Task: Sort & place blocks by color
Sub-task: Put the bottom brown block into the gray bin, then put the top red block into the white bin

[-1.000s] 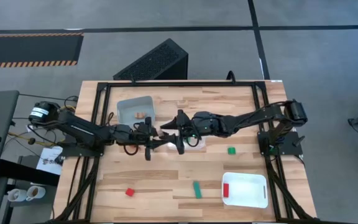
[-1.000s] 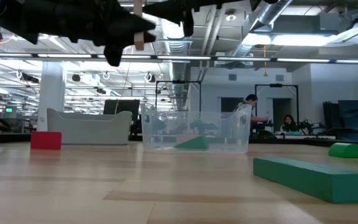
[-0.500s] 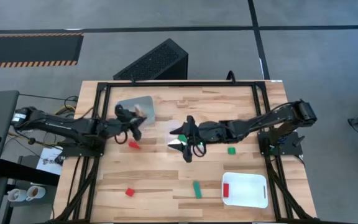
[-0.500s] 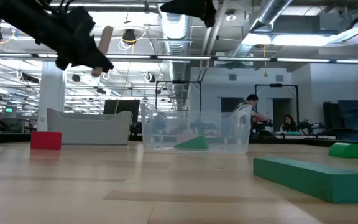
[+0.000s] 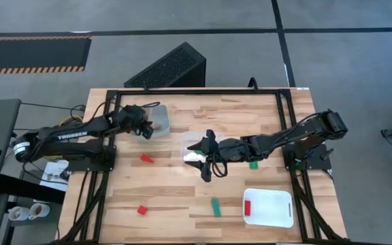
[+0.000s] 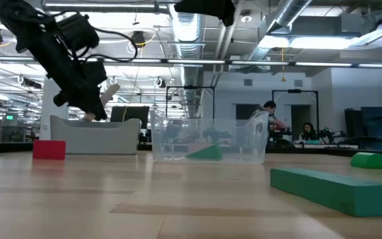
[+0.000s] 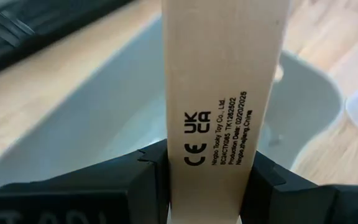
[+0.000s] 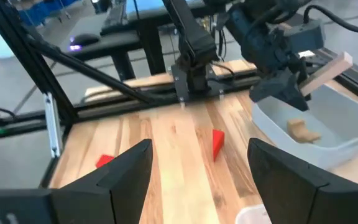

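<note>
Overhead, the left hand (image 5: 143, 127) grips a pale wood bar (image 7: 224, 93) above the grey tray (image 5: 160, 117) — the right hand (image 5: 206, 161) (mid-table) spread wide.

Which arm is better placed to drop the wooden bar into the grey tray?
Left. Its left gripper holds the wooden bar right above the grey tray; the right gripper is open at mid-table.

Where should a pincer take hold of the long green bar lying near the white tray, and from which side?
Grip the green bar at its middle, across its narrow width, coming straight down from above. It lies flat on the table with bare wood on both long sides, apart from the white tray. The right pincer, open, is probably nearer; the left pincer holds a wooden bar.
</note>
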`<action>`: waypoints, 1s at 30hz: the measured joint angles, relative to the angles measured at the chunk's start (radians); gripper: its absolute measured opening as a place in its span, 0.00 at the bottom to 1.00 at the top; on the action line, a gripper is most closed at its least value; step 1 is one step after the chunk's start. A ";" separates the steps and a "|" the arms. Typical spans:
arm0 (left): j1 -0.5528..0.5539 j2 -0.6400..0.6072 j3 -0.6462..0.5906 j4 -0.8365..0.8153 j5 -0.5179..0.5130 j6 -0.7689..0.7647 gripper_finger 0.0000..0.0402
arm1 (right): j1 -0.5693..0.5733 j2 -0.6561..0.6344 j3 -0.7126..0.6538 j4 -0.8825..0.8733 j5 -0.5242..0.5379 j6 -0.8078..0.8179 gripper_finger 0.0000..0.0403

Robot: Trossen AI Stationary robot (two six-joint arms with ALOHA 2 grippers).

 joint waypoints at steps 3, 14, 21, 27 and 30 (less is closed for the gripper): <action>0.019 0.038 0.000 0.000 0.043 0.022 0.31 | -0.003 0.000 0.000 -0.015 0.000 0.000 0.71; 0.019 0.037 0.068 -0.078 0.065 0.066 0.43 | -0.009 0.000 0.000 -0.020 0.000 0.001 0.71; -0.142 -0.100 0.164 -0.086 0.246 0.189 0.39 | -0.006 0.000 0.000 -0.026 0.000 0.003 0.71; -0.376 -0.199 0.163 -0.152 0.189 0.126 0.33 | 0.013 0.001 0.000 -0.065 0.001 0.003 0.71; -0.490 -0.184 0.141 -0.159 0.136 0.081 0.33 | 0.034 0.001 0.000 -0.097 0.029 0.016 0.71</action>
